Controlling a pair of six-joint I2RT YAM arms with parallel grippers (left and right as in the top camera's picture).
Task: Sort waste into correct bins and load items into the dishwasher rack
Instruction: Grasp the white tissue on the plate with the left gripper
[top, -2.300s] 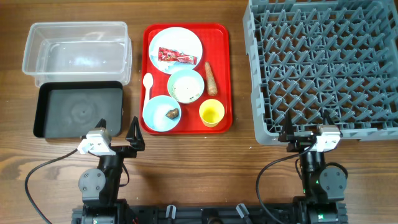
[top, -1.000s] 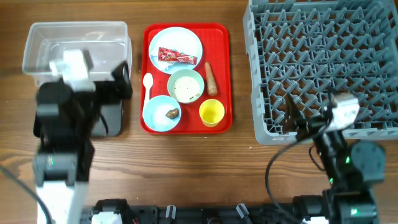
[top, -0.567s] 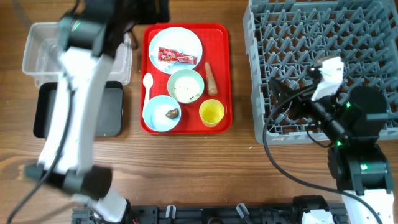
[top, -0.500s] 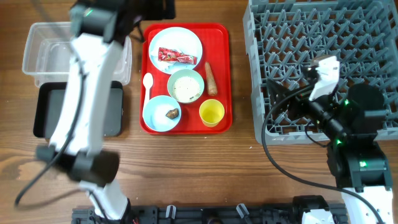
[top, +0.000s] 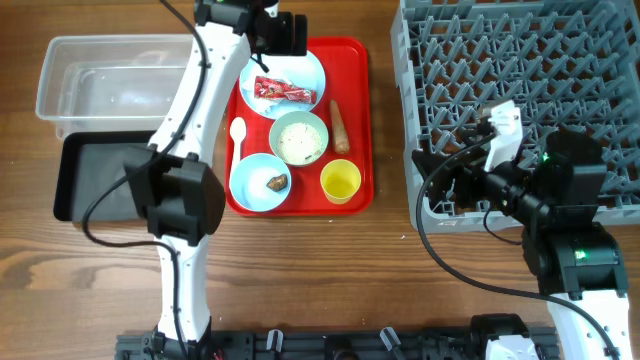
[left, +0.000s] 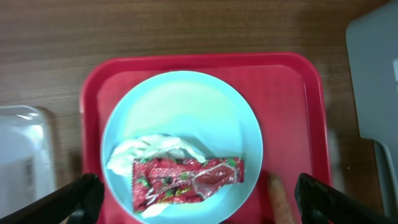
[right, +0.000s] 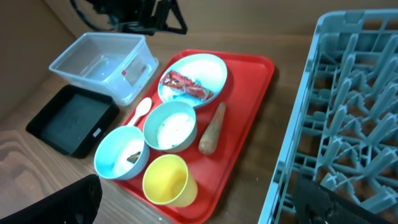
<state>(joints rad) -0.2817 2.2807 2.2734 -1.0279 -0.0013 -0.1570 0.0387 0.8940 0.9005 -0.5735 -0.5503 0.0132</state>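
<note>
The left tool (left: 199, 182) hangs above the far end of the red tray (left: 292, 93), fingers (left: 78, 198) spread wide, gripping nothing; beneath it lies the pale blue plate (left: 186, 106); the red wrapper (left: 186, 182) rests on that plate between the two fingertips, over part of the crumpled white scrap (left: 152, 149); the carrot-like stick (left: 281, 198) lies on the tray near the right fingertip.

The right tool (right: 198, 185) is likewise released and empty; the grey rack (right: 348, 93) fills its right side; just ahead stands the yellow cup (right: 166, 180); beyond it, the whitish bowl (right: 148, 134) with rice-like crumbs (right: 169, 127); to the left, the light blue bowl (right: 109, 168) holding the brown lump (right: 132, 157); the white spoon (right: 142, 109) lies beside them; farther left, the clear tub (right: 102, 62) and black tray (right: 71, 118) sit on the bench (right: 37, 162).
</note>
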